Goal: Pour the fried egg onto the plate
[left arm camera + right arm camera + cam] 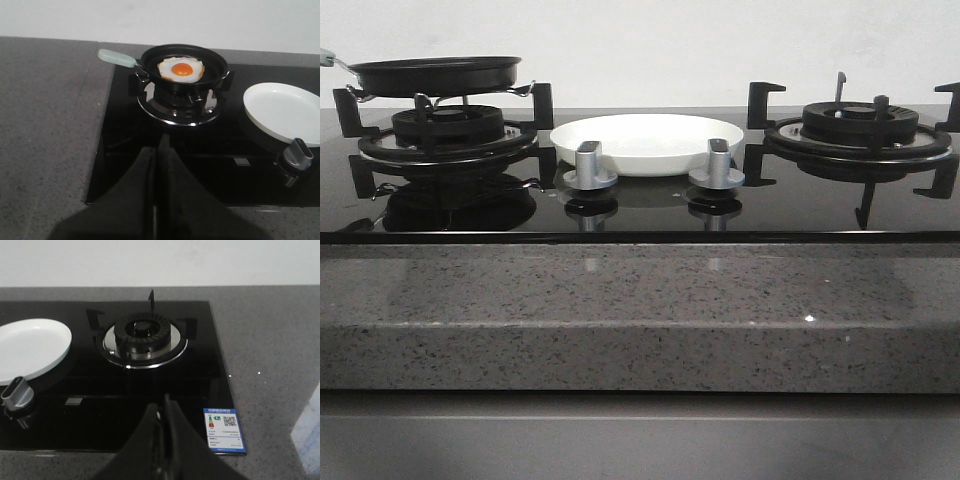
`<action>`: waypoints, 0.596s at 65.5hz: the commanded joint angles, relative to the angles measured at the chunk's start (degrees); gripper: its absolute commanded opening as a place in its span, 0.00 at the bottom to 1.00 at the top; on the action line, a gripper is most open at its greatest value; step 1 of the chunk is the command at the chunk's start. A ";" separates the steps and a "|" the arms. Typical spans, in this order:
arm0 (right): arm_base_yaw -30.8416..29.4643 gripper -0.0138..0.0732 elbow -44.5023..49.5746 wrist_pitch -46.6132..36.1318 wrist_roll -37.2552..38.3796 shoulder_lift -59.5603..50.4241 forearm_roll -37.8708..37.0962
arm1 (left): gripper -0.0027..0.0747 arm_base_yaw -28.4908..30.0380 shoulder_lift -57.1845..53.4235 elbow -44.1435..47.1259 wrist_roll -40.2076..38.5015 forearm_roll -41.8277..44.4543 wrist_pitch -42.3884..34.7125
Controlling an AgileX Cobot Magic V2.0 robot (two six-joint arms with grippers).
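Observation:
The fried egg point(181, 69), white with an orange yolk, lies yolk-up in a black frying pan point(183, 65) on the left burner. The pan point(435, 75) has a pale green handle point(116, 58) pointing away from the plate. The egg is hidden in the front view. The white plate point(648, 141) sits empty on the hob between the burners, also seen as the plate point(283, 111) and the plate point(31, 349) in both wrist views. My left gripper point(159, 147) is shut and empty, well short of the pan. My right gripper point(163, 407) is shut and empty, near the hob's front edge.
Two silver knobs point(589, 165) point(717, 163) stand in front of the plate. The right burner point(144, 337) with its black pan supports is bare. A blue-and-white label point(224, 430) sits at the hob's front right corner. Speckled grey counter point(640, 315) surrounds the black glass hob.

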 commanded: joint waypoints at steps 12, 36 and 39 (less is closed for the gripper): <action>-0.31 0.04 -0.53 -4.91 -0.62 3.71 0.37 | 0.01 0.12 3.14 -1.32 -0.04 -1.64 -3.73; -0.31 0.30 -0.53 -5.35 -0.80 3.72 0.04 | 0.39 0.12 4.25 -0.84 -0.04 2.43 -5.02; -0.31 0.42 -0.53 -5.35 -0.80 3.72 0.04 | 0.50 0.12 4.25 -0.84 -0.04 2.43 -5.32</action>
